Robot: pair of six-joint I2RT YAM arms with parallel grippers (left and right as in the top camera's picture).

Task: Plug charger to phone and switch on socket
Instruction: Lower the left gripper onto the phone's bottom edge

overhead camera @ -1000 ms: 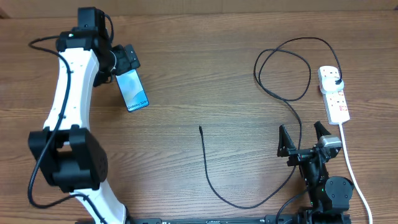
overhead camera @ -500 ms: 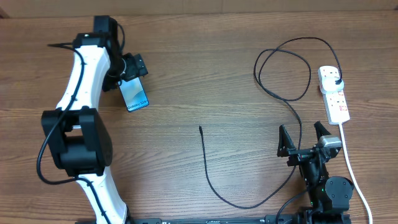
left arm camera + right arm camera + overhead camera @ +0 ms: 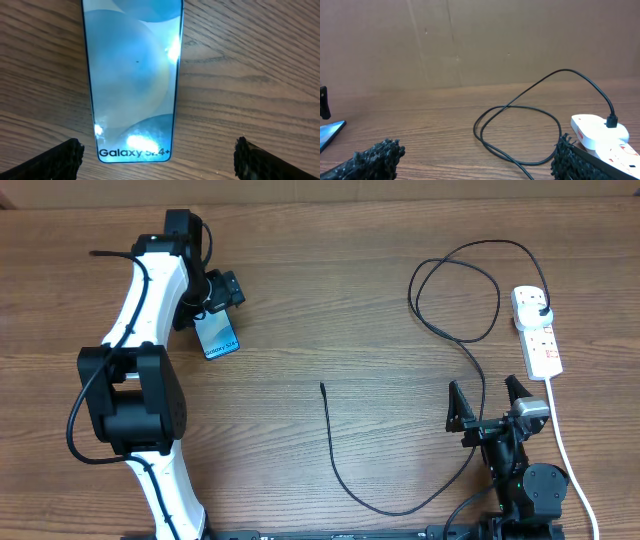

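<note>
Upper left of the overhead frame: left gripper, jaws spread wide, holding nothing. It sits over the upper end of the phone. In the left wrist view its two fingertips show at the lower corners, either side of the phone and clear of it.

Phone: flat on the wooden table, blue screen up, "Galaxy" lettering at its lower end.

Lower right: right gripper, jaws wide apart, empty, well apart from the phone.

Charger: thin black cable; its free connector tip lies at centre frame, joined to nothing. The cable curves low, passes by the right gripper, loops at upper right and ends in a black plug.

Socket: white strip at the right edge, plug seated in its upper outlet, white cord trailing down. Switch position cannot be told.
</note>
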